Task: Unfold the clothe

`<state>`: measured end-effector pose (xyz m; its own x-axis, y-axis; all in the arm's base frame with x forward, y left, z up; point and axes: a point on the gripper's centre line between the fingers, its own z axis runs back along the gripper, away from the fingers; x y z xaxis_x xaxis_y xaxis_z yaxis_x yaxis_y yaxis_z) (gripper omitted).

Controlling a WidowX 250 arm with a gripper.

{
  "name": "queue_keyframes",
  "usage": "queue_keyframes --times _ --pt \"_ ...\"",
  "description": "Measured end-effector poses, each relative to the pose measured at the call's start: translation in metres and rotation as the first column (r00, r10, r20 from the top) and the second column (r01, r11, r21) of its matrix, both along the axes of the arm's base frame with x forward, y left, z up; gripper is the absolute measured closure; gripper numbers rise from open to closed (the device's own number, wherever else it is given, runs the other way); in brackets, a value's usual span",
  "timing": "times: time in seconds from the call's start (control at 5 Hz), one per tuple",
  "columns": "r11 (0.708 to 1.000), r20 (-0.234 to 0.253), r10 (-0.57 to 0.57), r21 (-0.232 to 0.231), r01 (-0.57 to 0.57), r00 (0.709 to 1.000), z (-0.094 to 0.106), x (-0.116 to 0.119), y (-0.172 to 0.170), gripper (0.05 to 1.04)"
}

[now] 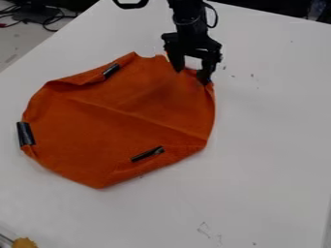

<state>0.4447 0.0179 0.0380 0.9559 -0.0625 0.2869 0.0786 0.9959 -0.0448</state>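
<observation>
- orange cloth (116, 121) is mid-table, a bit toward 9 o'clock; gripper (191, 76) is at its 2 o'clock edge, fingers spread, nothing pinched that I can see
- imo closing there could grab two layers, since that edge looks folded; a pull would just bunch it up; a shallow bite could slip off, or the whole cloth could slide instead of opening
- white table (271, 145), scuffs toward 5 o'clock; cables (52, 19) beyond it around 11; yellow thing (24, 242) at 7
</observation>
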Motion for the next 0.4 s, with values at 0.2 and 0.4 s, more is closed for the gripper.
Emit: queue_keyframes --times 0.2,0.4 --pt "0.997 -0.005 -0.053 0.062 0.053 0.999 0.0198 0.0046 -0.0006 0.082" --pt "0.994 -0.022 -0.074 0.077 0.076 0.997 0.0236 -0.0012 0.0001 0.082"
